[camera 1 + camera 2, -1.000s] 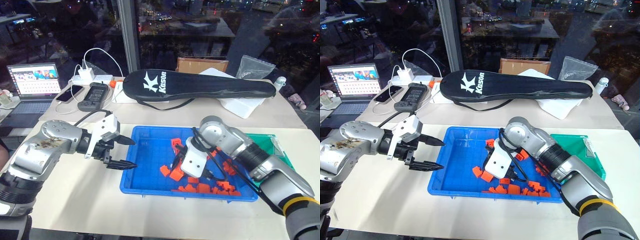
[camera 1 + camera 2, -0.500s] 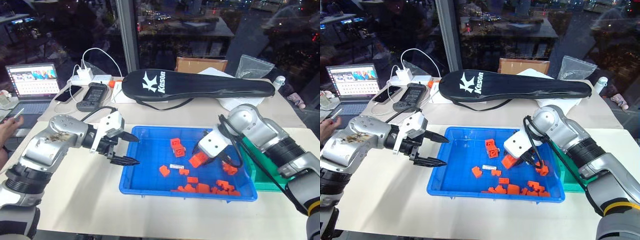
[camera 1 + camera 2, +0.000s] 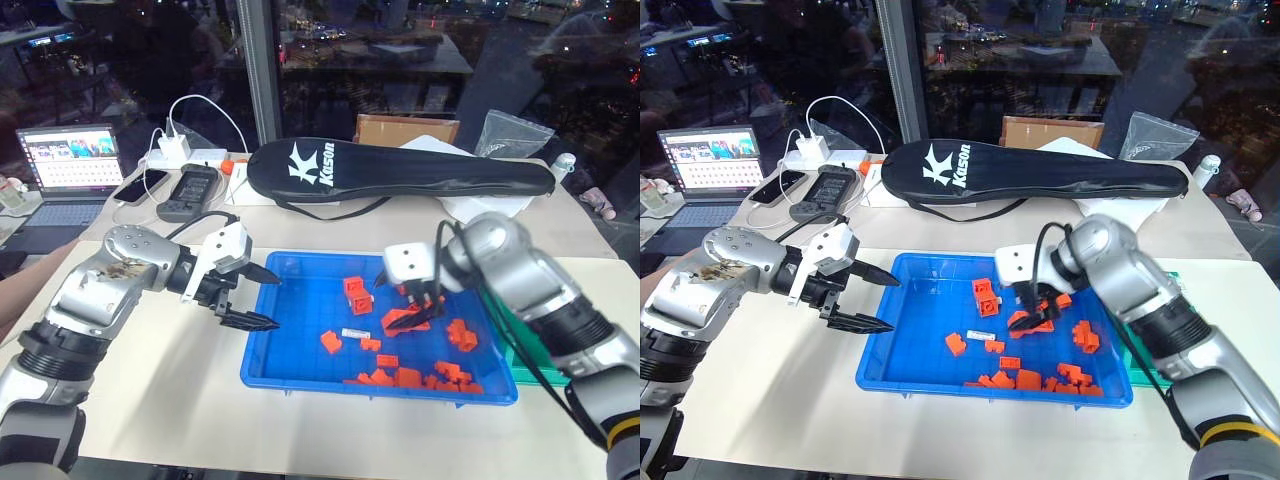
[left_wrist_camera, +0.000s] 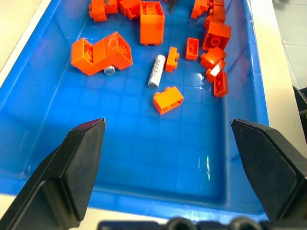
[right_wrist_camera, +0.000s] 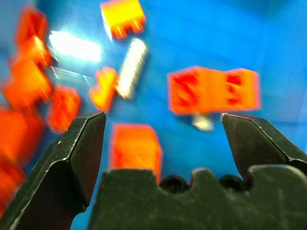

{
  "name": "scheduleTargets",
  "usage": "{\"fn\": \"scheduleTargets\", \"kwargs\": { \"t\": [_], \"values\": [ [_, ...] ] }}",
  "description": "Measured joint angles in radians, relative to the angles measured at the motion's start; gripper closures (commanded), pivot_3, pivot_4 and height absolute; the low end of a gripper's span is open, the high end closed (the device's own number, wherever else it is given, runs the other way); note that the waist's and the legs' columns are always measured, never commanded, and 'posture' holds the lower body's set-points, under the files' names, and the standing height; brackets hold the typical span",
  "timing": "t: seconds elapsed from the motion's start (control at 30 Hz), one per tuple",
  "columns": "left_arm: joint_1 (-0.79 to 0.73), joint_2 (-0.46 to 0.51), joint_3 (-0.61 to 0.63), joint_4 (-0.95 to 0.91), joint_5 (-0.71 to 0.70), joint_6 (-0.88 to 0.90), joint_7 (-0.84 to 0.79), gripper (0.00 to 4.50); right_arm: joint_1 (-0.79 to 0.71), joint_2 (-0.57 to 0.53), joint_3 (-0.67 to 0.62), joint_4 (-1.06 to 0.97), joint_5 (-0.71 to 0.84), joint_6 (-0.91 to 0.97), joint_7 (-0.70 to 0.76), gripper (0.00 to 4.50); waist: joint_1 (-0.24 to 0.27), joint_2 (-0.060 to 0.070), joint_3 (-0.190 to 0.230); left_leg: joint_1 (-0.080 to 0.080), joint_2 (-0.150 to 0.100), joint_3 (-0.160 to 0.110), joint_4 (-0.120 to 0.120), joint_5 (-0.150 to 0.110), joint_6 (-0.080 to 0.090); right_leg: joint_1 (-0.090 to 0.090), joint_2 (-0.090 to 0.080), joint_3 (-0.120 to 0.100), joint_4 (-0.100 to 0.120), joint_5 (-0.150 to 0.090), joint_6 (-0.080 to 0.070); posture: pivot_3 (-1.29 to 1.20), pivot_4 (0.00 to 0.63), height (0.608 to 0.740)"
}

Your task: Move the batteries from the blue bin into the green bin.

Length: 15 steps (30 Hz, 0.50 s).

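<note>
Orange plastic building blocks (image 3: 400, 376) lie along the near rim of the large shallow bright blue plastic bin (image 3: 300, 370). Two slim silver-grey batteries lie mid-bin among blocks. The left gripper (image 3: 258, 298) hovers at the bin's left edge, fingers spread, empty. The right gripper (image 3: 1032, 312) hangs over the blocks, fingers released. The small green plastic bin (image 3: 1160, 360) stands just beside the bin's right side.

The blue bin (image 3: 290, 365) sits on the bench (image 3: 180, 400). In it, 2 batteries lie among blocks (image 3: 405, 377). Behind the bin lies a racket case (image 3: 400, 172).
</note>
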Motion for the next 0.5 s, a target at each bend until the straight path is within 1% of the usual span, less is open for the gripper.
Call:
{"fn": "scheduleTargets", "kwargs": {
  "t": [0.03, 0.13, 0.2, 0.3, 0.37, 0.4, 0.5],
  "values": [
    [-0.005, -0.002, -0.004, 0.006, 0.005, 0.0, 0.0, 0.0, 0.01, 0.032, 0.0, -0.043, 0.01, 0.097, -0.032, 0.08, -0.001, 0.0, 0.0, 0.0, 0.0, 0.0, 0.0, 0.0, 0.0, 0.0, 0.0, 0.0, 0.001, 0.0, 0.0, 0.0, 0.15, 0.715],
    [-0.013, -0.006, -0.007, 0.01, 0.011, -0.006, -0.003, 0.0, 0.03, 0.081, -0.001, -0.124, 0.04, 0.265, -0.092, 0.08, -0.002, 0.0, 0.0, 0.0, 0.0, 0.0, 0.0, 0.0, 0.0, -0.001, 0.0, 0.0, 0.001, 0.0, 0.0, 0.0, 0.15, 0.715],
    [-0.013, -0.007, -0.007, 0.02, 0.018, -0.013, -0.007, 0.0, 0.041, 0.113, 0.001, -0.143, 0.041, 0.336, -0.144, 0.08, -0.002, 0.0, 0.0, 0.0, 0.0, 0.0, 0.0, 0.0, 0.0, -0.001, 0.0, 0.0, 0.001, -0.001, 0.002, 0.0, 0.15, 0.715],
    [-0.013, -0.007, -0.007, 0.022, 0.021, -0.014, -0.01, 0.0, 0.048, 0.126, 0.012, -0.144, 0.037, 0.377, -0.206, 0.08, -0.002, 0.0, 0.0, -0.001, 0.0, 0.0, 0.0, 0.0, 0.0, -0.001, 0.0, 0.0, 0.001, -0.001, 0.002, 0.0, 0.15, 0.715],
    [-0.013, -0.007, -0.007, 0.022, 0.022, -0.014, -0.012, 0.0, 0.048, 0.127, 0.014, -0.143, 0.037, 0.39, -0.233, 0.59, 0.0, 0.0, 0.0, -0.001, 0.0, 0.0, 0.0, 0.0, 0.0, -0.001, 0.0, 0.0, 0.001, -0.002, 0.003, 0.0, 0.15, 0.715],
    [-0.013, -0.007, -0.007, 0.022, 0.024, -0.014, -0.013, 0.0, 0.048, 0.131, 0.017, -0.139, 0.036, 0.393, -0.254, 0.74, -0.001, 0.0, 0.0, -0.001, 0.0, 0.0, 0.0, 0.0, 0.0, -0.001, 0.0, 0.0, 0.001, -0.003, 0.005, 0.0, 0.15, 0.715],
    [-0.013, -0.007, -0.007, 0.021, 0.027, -0.014, -0.013, 0.0, 0.057, 0.131, 0.04, -0.132, 0.032, 0.393, -0.289, 1.69, -0.002, 0.0, 0.0, -0.001, 0.0, 0.0, 0.0, 0.0, 0.0, -0.001, 0.0, 0.0, 0.001, -0.003, 0.006, 0.0, 0.15, 0.715]
  ]
}}
